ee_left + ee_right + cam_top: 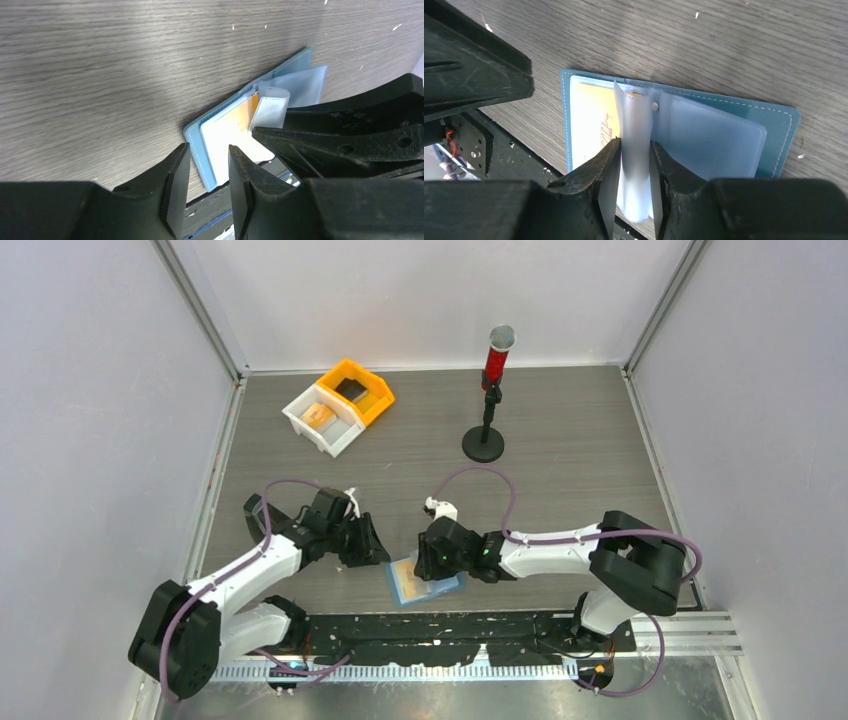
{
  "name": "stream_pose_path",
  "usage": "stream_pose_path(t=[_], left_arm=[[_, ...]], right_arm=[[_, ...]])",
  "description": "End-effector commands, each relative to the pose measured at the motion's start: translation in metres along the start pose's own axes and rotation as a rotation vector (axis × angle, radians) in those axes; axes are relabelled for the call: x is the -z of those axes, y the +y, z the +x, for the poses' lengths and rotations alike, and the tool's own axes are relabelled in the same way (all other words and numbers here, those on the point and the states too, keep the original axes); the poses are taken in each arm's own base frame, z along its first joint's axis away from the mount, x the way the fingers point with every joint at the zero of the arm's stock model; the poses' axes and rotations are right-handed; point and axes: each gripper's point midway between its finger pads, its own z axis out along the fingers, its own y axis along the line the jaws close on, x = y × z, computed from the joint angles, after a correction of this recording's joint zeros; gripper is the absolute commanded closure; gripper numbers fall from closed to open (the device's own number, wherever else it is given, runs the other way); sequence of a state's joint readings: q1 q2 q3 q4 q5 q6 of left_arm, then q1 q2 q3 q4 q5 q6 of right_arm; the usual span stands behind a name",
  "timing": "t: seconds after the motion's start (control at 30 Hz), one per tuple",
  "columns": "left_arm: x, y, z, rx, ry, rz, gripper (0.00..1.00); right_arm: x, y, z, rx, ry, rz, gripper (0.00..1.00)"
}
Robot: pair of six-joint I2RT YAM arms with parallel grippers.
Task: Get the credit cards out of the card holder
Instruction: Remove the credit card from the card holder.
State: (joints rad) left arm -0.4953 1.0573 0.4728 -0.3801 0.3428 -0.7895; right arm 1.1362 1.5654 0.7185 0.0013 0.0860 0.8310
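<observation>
there, right gripper (634,152) closing on frosted sleeve (633,117) of card holder (783,131); left gripper (209,159) ajar

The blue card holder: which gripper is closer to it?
Right. The right gripper is over the card holder, closing on one clear sleeve; the left gripper hovers open beside its edge.

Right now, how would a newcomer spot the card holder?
On the grey wood-grain table, look where the left gripper and right gripper meet. A flat light-blue bifold wallet lies open there, clear plastic sleeves showing; the orange bin and white bin behind are rigid boxes.
</observation>
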Motion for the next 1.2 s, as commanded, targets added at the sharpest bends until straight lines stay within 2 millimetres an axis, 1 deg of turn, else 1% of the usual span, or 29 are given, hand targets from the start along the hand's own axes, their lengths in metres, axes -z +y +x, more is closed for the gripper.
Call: stream_pose_path(t=[0.0,0.07,0.1,0.13,0.17,0.2,0.27,0.33,0.47,0.73,0.93,1.07,1.17], left_arm=[[-0.008,-0.024,-0.012,0.016,-0.018,0.116,0.65],[-0.011,-0.028,-0.013,0.023,-0.017,0.143,0.65],[-0.013,-0.029,-0.014,0.024,-0.017,0.144,0.65],[-0.015,-0.028,-0.015,0.024,-0.015,0.141,0.66],[-0.017,-0.028,-0.015,0.024,-0.012,0.138,0.67],[-0.019,-0.028,-0.015,0.024,-0.001,0.137,0.68],[-0.022,-0.031,-0.014,0.012,0.025,0.15,0.73],[-0.024,-0.035,-0.011,-0.001,0.04,0.158,0.73],[-0.031,-0.044,-0.01,-0.005,0.055,0.18,0.75],[-0.047,-0.05,0.001,-0.005,0.104,0.178,0.78],[-0.043,-0.058,0.003,-0.022,0.104,0.182,0.79],[-0.039,-0.06,0.002,-0.04,0.095,0.174,0.79],[-0.039,-0.066,0.004,-0.047,0.114,0.194,0.79]], right_arm=[[0.016,0.032,-0.024,0.008,-0.094,-0.173,0.66],[0.018,0.028,-0.023,0.004,-0.096,-0.184,0.66],[0.018,0.028,-0.025,-0.003,-0.105,-0.189,0.66],[0.018,0.025,-0.022,-0.011,-0.09,-0.196,0.67],[0.018,0.027,-0.023,-0.016,-0.093,-0.214,0.67],[0.017,0.024,-0.02,-0.022,-0.081,-0.218,0.68],[0.018,0.024,-0.022,-0.027,-0.088,-0.231,0.69],[0.021,0.023,-0.023,-0.026,-0.098,-0.236,0.69],[0.027,0.024,-0.025,-0.023,-0.116,-0.252,0.69],[0.03,0.027,-0.028,-0.026,-0.129,-0.275,0.69],[0.029,0.026,-0.026,-0.028,-0.13,-0.276,0.69],[0.029,0.021,-0.027,-0.031,-0.136,-0.261,0.69],[0.03,0.018,-0.028,-0.035,-0.144,-0.257,0.69]])
